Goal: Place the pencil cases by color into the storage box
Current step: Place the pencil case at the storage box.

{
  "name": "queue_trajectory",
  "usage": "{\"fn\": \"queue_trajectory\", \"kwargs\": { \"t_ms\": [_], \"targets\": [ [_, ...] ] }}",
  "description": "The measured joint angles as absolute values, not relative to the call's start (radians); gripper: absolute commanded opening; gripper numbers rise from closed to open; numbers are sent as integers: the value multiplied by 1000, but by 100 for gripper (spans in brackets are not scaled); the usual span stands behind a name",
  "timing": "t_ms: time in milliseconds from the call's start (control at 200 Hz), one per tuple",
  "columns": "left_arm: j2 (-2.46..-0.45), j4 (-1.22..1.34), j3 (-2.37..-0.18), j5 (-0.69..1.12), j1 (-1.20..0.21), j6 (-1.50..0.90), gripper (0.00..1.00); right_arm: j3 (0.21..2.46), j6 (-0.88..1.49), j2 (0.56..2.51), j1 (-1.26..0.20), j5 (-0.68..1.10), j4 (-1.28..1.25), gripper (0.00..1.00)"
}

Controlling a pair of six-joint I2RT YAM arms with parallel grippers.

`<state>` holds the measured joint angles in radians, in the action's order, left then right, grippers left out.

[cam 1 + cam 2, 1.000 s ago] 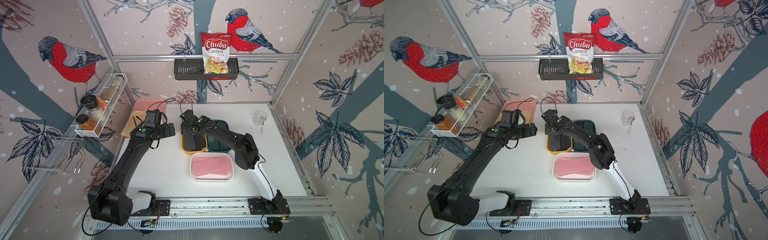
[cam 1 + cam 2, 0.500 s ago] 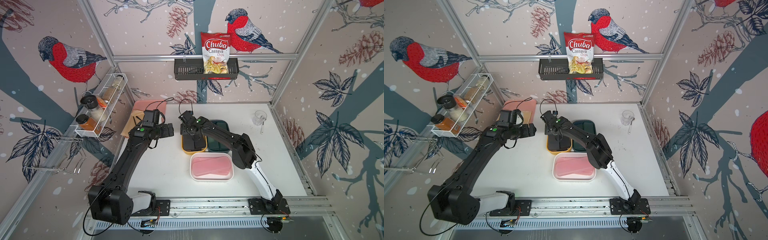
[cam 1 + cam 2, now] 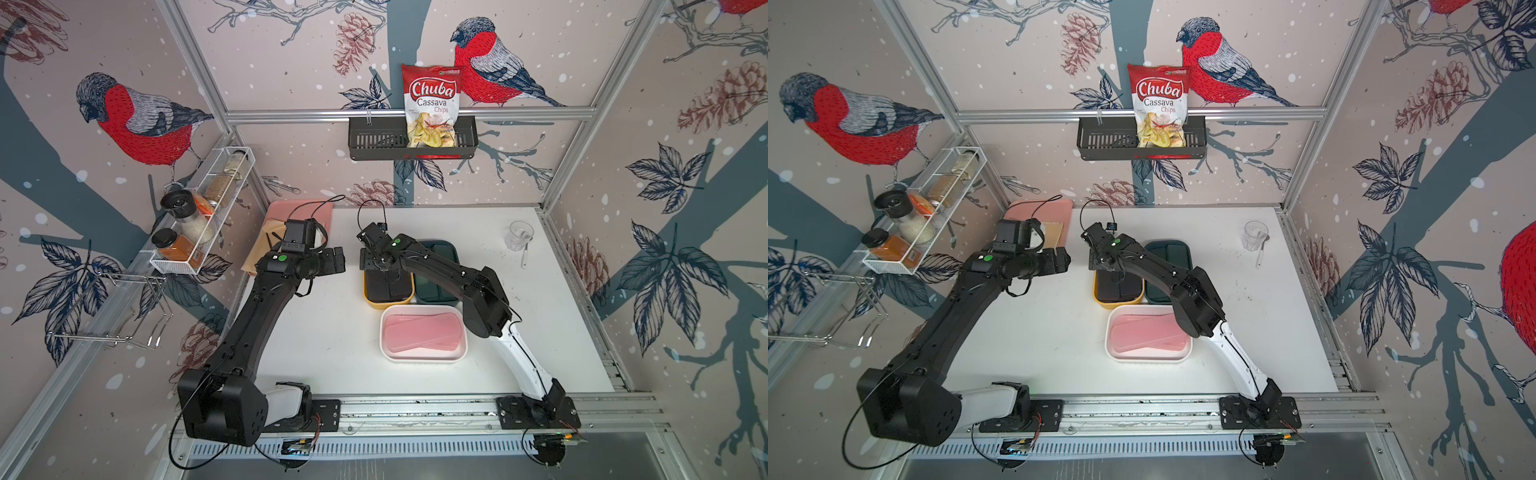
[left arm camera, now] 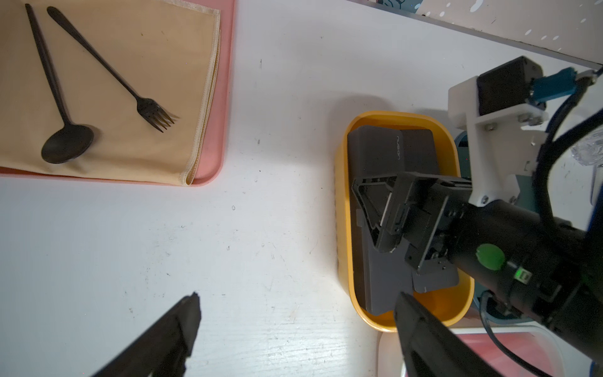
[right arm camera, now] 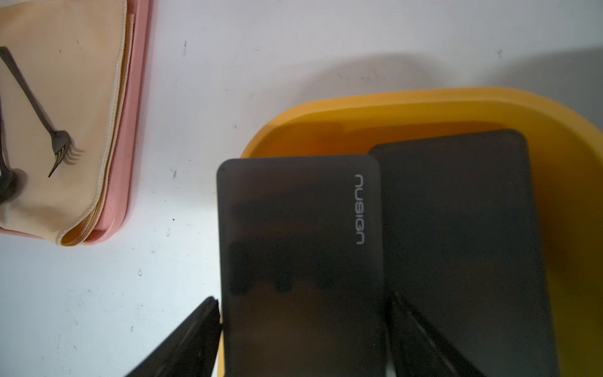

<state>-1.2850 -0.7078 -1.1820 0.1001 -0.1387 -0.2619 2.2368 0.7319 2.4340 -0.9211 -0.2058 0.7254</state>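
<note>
In both top views a yellow tub holds black pencil cases. My right gripper hangs over it, open. Its fingers flank the logo-marked black case, which lies partly over a second black case. The dark green tub sits beside it, half hidden by the arm. The white tub holds pink cases. My left gripper is open and empty above bare table.
A pink tray with a tan cloth, a fork and a spoon lies at the back left. A clear cup stands at the back right. A spice rack and a chips basket hang on the walls.
My right gripper's fingers have spread apart around the black case over the yellow tub. The left gripper drew slightly toward the tray, then stayed still.
</note>
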Motion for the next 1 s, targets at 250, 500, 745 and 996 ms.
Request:
{"fn": "queue_trajectory", "kwargs": {
  "t_ms": [250,500,745,996],
  "targets": [
    [-1300,-708,-1184,104,-135,-256,97,2263,720,2434,-909,-206,728,88],
    [-1305,-684,-1196,103,-133,-256,96,2256,661,2381,-891,-214,738,90],
    [-1283,-580,-1191,74,-128,-260,96,2020,593,2187,-807,-277,667,92],
    [-1141,-381,-1042,-83,-117,-234,96,1578,498,1900,-621,-285,472,93]
  ]
}}
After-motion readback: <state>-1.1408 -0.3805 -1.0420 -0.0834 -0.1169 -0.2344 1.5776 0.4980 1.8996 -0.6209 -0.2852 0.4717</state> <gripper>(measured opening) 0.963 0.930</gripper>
